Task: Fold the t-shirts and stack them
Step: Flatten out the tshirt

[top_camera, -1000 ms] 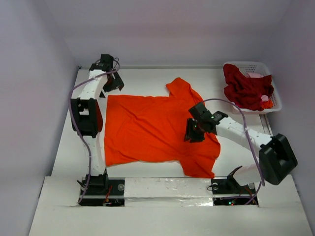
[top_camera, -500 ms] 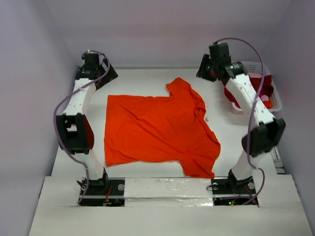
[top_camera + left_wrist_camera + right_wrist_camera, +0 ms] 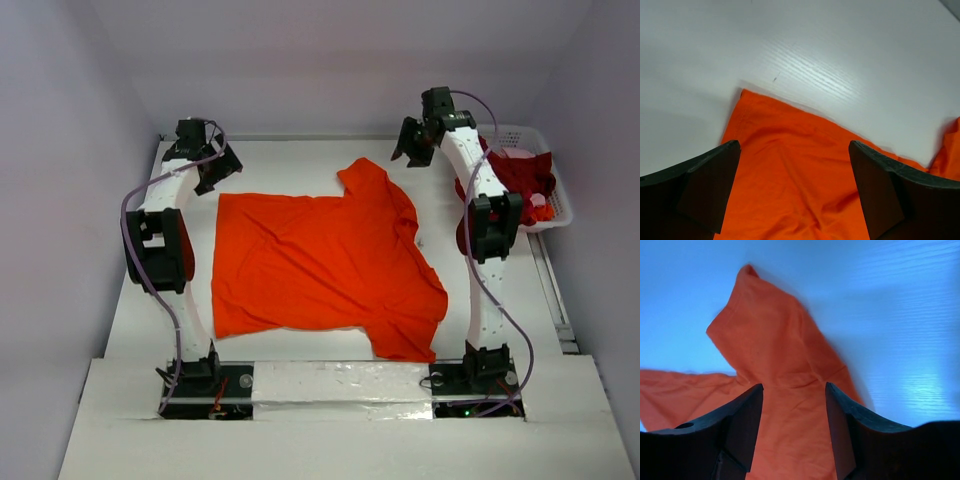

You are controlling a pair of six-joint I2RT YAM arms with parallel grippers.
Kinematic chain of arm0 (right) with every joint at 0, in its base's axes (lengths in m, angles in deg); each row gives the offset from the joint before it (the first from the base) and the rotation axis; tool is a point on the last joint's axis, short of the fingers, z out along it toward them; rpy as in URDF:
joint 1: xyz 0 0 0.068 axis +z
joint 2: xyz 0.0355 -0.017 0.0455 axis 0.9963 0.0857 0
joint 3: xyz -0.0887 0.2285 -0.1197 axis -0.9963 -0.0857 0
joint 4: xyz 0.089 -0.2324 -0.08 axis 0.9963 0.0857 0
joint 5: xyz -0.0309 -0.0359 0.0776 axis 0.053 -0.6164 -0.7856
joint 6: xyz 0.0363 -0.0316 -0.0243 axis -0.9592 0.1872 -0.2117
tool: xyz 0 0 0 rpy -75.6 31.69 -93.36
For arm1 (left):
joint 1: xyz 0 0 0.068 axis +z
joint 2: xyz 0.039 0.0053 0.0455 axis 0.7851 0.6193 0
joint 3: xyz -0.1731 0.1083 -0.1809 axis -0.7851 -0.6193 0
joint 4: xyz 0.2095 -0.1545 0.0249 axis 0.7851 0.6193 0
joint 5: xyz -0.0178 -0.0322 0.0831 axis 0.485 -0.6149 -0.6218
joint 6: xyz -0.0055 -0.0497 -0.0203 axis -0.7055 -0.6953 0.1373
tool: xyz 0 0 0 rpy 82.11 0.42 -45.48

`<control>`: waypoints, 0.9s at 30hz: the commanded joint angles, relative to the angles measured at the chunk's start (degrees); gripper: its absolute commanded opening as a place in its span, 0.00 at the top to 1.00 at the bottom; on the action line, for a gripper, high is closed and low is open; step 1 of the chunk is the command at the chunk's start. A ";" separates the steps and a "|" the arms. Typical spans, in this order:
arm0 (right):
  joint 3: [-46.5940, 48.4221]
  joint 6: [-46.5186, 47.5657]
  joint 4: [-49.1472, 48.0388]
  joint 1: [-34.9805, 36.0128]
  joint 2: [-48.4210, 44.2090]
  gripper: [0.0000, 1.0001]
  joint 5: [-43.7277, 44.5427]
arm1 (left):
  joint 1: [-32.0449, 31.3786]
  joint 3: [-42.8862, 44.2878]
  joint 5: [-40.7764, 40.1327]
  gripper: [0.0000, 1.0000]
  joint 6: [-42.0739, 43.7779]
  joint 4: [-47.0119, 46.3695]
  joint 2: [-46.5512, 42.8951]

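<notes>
A bright orange-red t-shirt [image 3: 320,265] lies spread flat on the white table, one sleeve pointing to the far side. My left gripper [image 3: 205,165] hovers over its far-left corner, and in the left wrist view that gripper [image 3: 794,145] is open wide over the orange cloth [image 3: 790,170]. My right gripper [image 3: 418,140] hangs just beyond the far sleeve. In the right wrist view it [image 3: 794,386] is open above the sleeve [image 3: 770,335], holding nothing. A dark crimson t-shirt [image 3: 512,175] lies crumpled in the basket, with a bit of pink cloth [image 3: 541,203] beside it.
The white lattice basket [image 3: 560,205] stands at the back right, partly behind my right arm [image 3: 490,215]. Grey walls close in the table on three sides. My left arm [image 3: 155,240] runs along the shirt's left edge.
My right arm has swung up from the shirt's right side to the far sleeve, and its jaws have spread. The left gripper has shifted slightly at the far-left corner. The shirt lies as before.
</notes>
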 commanded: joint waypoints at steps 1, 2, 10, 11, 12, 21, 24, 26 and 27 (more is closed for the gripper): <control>5.23 0.63 1.38 0.63 0.87 0.42 -6.67 | 0.20 1.36 -1.06 0.11 1.23 -1.08 -2.71; 5.32 0.54 1.20 0.63 1.57 0.42 -9.12 | 0.72 1.27 -0.97 0.11 1.23 -1.34 -2.63; 10.23 -2.26 -9.15 0.63 5.79 0.46 -28.38 | 0.72 0.92 2.10 0.12 0.09 -4.68 0.36; 11.46 -3.32 -10.48 0.63 6.41 0.46 -30.22 | 0.72 0.57 2.28 0.12 -0.87 -6.07 0.36; 15.13 -5.68 -11.45 0.63 7.11 0.45 -30.07 | 0.72 -0.13 3.50 0.12 -1.66 -6.87 0.28; 19.03 -12.73 -22.26 1.33 12.47 0.42 -27.69 | -0.51 1.45 5.62 0.13 -3.25 -7.67 0.63; 19.12 -11.07 -20.78 1.86 13.36 0.43 -24.98 | -0.51 1.88 5.62 0.13 -3.16 -7.06 0.36; 18.86 -9.92 -19.20 1.86 13.27 0.43 -21.30 | -0.51 1.89 5.80 0.13 -2.99 -6.70 0.10; 18.60 -9.31 -18.84 1.86 13.18 0.44 -20.32 | -0.51 1.54 5.88 0.13 -2.90 -6.62 -0.51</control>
